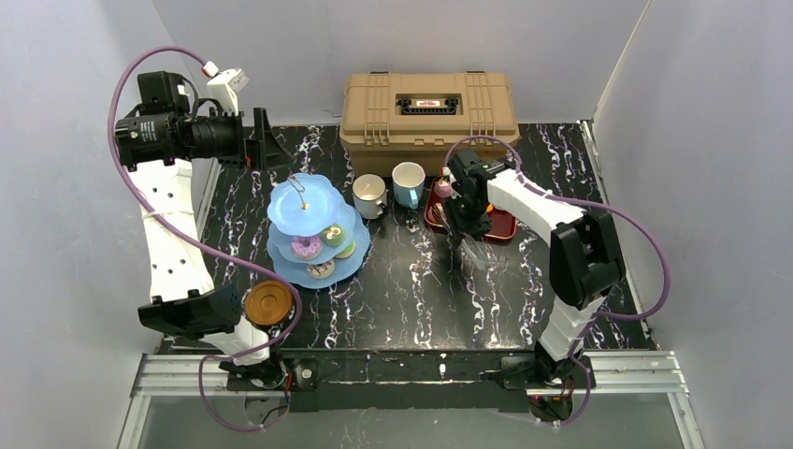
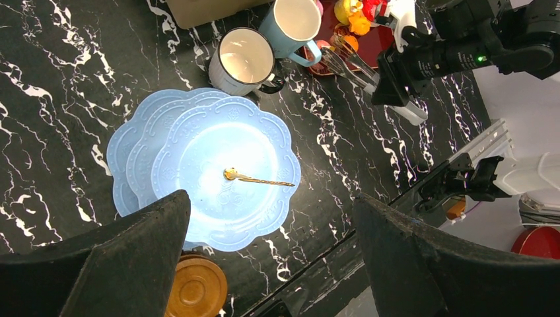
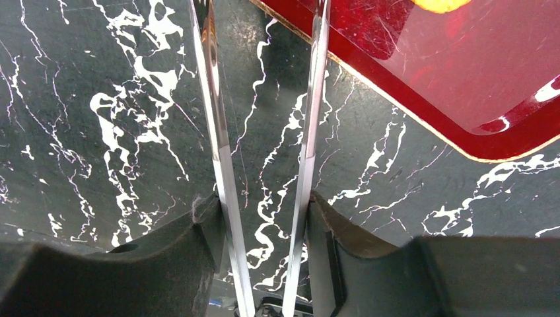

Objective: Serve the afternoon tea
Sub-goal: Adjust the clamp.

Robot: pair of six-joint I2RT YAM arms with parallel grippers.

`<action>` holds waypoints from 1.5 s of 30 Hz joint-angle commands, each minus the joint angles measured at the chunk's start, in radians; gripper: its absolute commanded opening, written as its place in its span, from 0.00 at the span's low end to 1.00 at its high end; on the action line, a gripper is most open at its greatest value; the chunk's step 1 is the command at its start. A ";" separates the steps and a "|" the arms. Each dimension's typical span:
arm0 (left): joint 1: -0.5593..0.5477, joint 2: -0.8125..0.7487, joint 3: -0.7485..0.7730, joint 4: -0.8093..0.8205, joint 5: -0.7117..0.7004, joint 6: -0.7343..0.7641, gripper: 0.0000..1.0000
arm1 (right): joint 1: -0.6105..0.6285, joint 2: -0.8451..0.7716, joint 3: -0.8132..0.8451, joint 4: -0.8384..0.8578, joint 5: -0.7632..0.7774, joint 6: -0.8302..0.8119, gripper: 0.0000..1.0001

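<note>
The light-blue three-tier cake stand (image 1: 316, 229) (image 2: 224, 165) stands left of centre, with toy donuts (image 1: 306, 247) on its lower tiers. To the right of it are a white mug (image 1: 369, 195) (image 2: 241, 61) and a light-blue mug (image 1: 408, 182) (image 2: 294, 23). A brown saucer (image 1: 268, 304) (image 2: 196, 287) lies near the front left. My left gripper (image 1: 260, 140) (image 2: 271, 205) hangs open high above the stand, holding nothing. At the dark-red tray's near-left edge, my right gripper (image 1: 465, 220) (image 3: 264, 205) is shut on the metal tongs (image 3: 218, 132), whose two arms point at the tray (image 3: 462, 59).
A tan toolbox (image 1: 428, 109) sits at the back centre. Small toy cakes (image 2: 350, 16) lie on the red tray (image 1: 500, 224). White walls close in on both sides of the black marble table (image 1: 421, 290).
</note>
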 commanded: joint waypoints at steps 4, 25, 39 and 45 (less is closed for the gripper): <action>0.010 -0.033 0.002 -0.006 0.037 0.009 0.91 | -0.004 -0.009 -0.006 0.015 -0.048 -0.005 0.01; 0.015 -0.028 -0.003 -0.004 0.043 0.008 0.90 | -0.004 -0.188 -0.050 0.097 -0.033 0.023 0.01; 0.015 -0.034 -0.033 0.008 0.060 0.000 0.90 | -0.002 -0.208 -0.238 0.247 -0.031 0.061 0.01; 0.015 -0.051 -0.041 0.007 0.052 0.010 0.91 | 0.061 -0.294 -0.479 0.487 0.050 0.154 0.05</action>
